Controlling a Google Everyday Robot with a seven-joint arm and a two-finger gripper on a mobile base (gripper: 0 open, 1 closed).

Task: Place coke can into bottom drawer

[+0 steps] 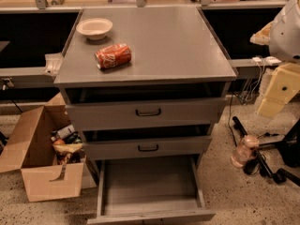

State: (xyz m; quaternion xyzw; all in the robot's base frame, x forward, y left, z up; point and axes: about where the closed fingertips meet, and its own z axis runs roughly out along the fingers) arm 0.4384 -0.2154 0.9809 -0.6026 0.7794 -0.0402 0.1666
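Observation:
The coke can (113, 56) lies on its side on the grey cabinet top (178, 46), near the front left. The bottom drawer (150, 184) is pulled out at floor level and holds nothing. My gripper (277, 93), cream-coloured, hangs at the right edge of the camera view. It is beside the cabinet, higher than its top and well apart from the can. The white arm housing (289, 27) is above it.
A cream bowl (94, 28) sits behind the can on the top. The two upper drawers (147, 112) have black handles. An open cardboard box (40, 156) of clutter stands left on the floor. A clear plastic jar (244, 150) and black stand legs (267, 165) are on the right.

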